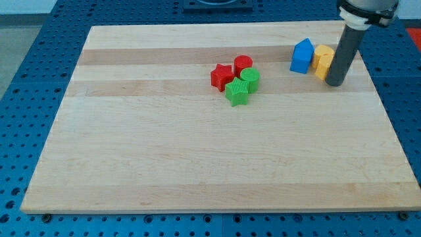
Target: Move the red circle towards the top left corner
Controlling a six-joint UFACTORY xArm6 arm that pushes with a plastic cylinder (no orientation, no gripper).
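This looks like a robotics lab bench. A pale wooden tabletop rests on a blue perforated mounting plate with a regular grid of holes, typical of test rigs.

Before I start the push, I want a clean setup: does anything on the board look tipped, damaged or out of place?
Nothing stands out. The red circle sits flat in a tight cluster with the red star, green circle and green star. My tip rests beside the yellow block, near the blue block.

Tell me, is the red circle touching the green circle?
Touching. The camera view shows the red circle pressed against the green circle, no board visible between them.
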